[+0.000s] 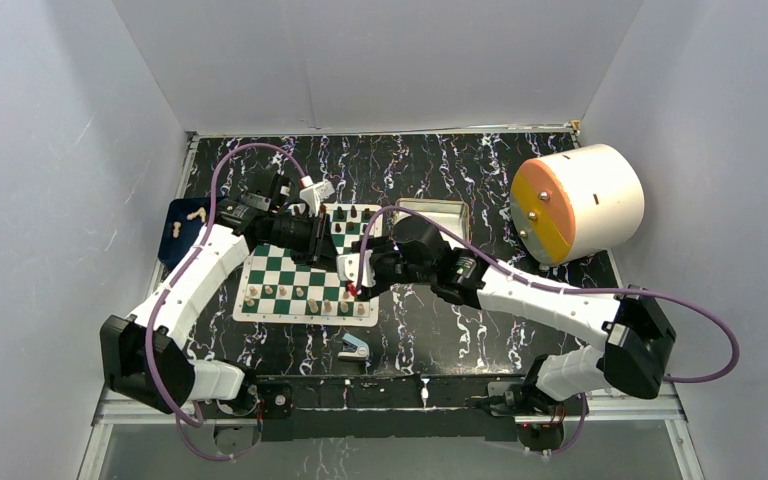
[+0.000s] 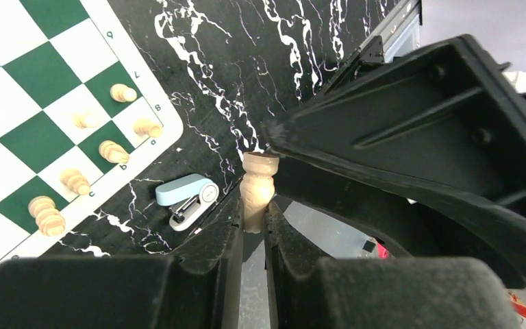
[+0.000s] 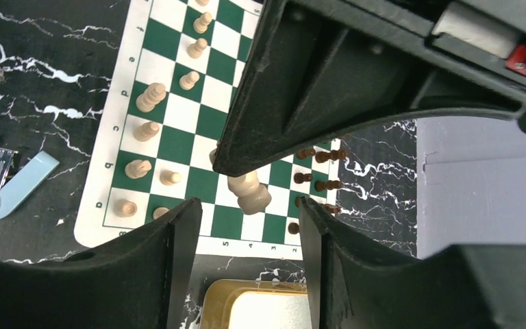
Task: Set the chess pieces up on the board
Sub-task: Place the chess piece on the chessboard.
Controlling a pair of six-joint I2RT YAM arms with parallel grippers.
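Note:
The green and white board (image 1: 282, 277) lies left of centre. Pale chess pieces (image 1: 300, 300) stand along its near rows and dark pieces (image 1: 355, 215) at its far end. My left gripper (image 1: 340, 240) hovers over the board's right part, shut on a pale piece (image 2: 257, 186) that stands upright between its fingertips. My right gripper (image 1: 365, 268) is open and empty at the board's right edge. In the right wrist view its fingers (image 3: 185, 226) flank the held pale piece (image 3: 250, 192) without touching it, and the board (image 3: 109, 137) lies beyond.
A silver tin (image 1: 438, 212) sits just right of the board, under my right wrist. A blue and white stapler (image 1: 354, 347) lies near the front. A dark blue tray (image 1: 175, 240) with pale pieces is at far left. A large white and orange cylinder (image 1: 575, 200) stands at far right.

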